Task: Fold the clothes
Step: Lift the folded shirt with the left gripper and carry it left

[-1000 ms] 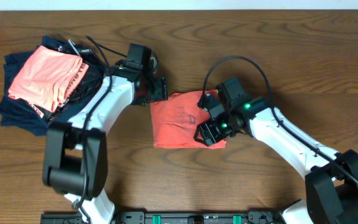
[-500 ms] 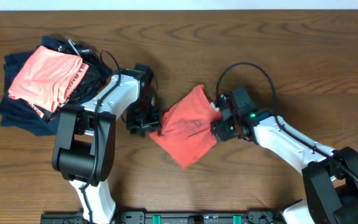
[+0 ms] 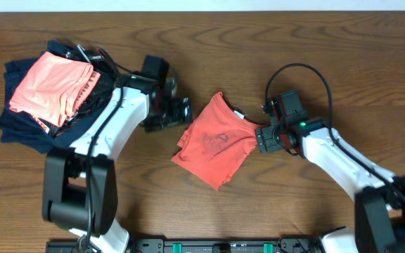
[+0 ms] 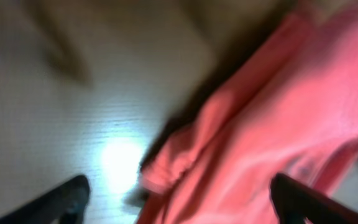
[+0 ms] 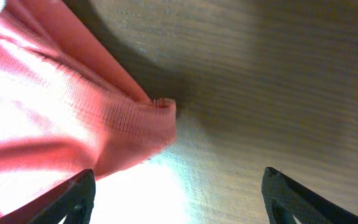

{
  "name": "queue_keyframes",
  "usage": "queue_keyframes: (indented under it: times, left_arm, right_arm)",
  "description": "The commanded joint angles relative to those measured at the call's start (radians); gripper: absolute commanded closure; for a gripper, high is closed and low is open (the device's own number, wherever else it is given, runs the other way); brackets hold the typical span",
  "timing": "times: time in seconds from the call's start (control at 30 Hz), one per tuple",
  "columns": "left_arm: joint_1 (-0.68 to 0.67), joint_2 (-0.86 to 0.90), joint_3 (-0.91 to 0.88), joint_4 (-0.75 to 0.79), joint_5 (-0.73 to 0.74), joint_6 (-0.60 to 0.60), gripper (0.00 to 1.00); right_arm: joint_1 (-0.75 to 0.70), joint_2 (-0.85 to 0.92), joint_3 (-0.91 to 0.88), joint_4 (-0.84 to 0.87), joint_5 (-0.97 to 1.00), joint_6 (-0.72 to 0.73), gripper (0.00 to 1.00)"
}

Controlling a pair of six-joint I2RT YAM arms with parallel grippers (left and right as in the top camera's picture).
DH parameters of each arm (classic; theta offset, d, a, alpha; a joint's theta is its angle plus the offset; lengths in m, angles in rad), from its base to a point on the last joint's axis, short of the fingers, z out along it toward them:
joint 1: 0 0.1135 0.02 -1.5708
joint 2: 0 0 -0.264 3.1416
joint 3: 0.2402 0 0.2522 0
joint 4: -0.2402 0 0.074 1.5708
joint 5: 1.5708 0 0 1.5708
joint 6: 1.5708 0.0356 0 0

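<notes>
The red-orange T-shirt (image 3: 213, 140) lies rumpled and skewed on the wooden table, with dark lettering faintly visible on top. My left gripper (image 3: 183, 112) is open just off the shirt's upper left edge. The blurred left wrist view shows the fingers (image 4: 179, 202) wide apart over a bunched fold of the shirt (image 4: 278, 106). My right gripper (image 3: 260, 138) is open at the shirt's right edge. In the right wrist view its fingers (image 5: 179, 196) are spread, with the shirt's hem (image 5: 55, 99) by the left finger. Neither gripper holds cloth.
A pile of other garments sits at the far left: a salmon-pink piece (image 3: 48, 86) on top of navy and black ones (image 3: 20, 130). The table's front edge carries a black rail (image 3: 209, 246). Bare wood (image 3: 315, 63) lies behind and to the right.
The shirt went from a neat rectangle to a lifted, turned shape, and now lies loose on the table. Both grippers have let go; the left moved only a little, the right moved right.
</notes>
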Motion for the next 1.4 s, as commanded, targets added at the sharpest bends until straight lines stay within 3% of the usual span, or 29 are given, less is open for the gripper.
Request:
queue_keyframes:
  times: [0.0, 0.13, 0.57, 0.7, 0.83, 1.07, 1.2, 1.37]
  left_arm:
    - [0.003, 0.006, 0.005, 0.069, 0.06, 0.101, 0.03]
    - [0.002, 0.057, 0.005, 0.125, 0.172, 0.182, 0.01]
    - [-0.043, 0.299, 0.005, 0.212, 0.372, 0.193, 0.03]
    - [-0.091, 0.332, 0.005, 0.198, 0.41, 0.193, 0.34]
    - [-0.116, 0.328, 0.007, 0.224, 0.406, 0.193, 0.94]
    - [-0.014, 0.224, 0.096, 0.147, 0.225, 0.194, 0.94]
    - [0.106, 0.089, 0.173, 0.066, 0.113, 0.193, 0.94]
    - [0.315, -0.108, 0.188, 0.082, 0.063, 0.185, 0.94]
  right_arm:
    - [-0.006, -0.084, 0.025, -0.018, 0.013, -0.007, 0.15]
    - [-0.006, -0.155, 0.025, -0.051, 0.013, -0.007, 0.11]
    - [-0.006, -0.186, 0.025, -0.122, 0.013, -0.003, 0.1]
    - [-0.006, -0.186, 0.025, -0.122, 0.013, -0.003, 0.1]
    - [-0.006, -0.186, 0.025, -0.122, 0.013, -0.003, 0.1]
    - [-0.006, -0.186, 0.025, -0.143, 0.014, -0.003, 0.1]
    - [-0.006, -0.186, 0.025, -0.143, 0.025, -0.003, 0.1]
    - [-0.006, -0.186, 0.025, -0.144, 0.025, -0.003, 0.1]
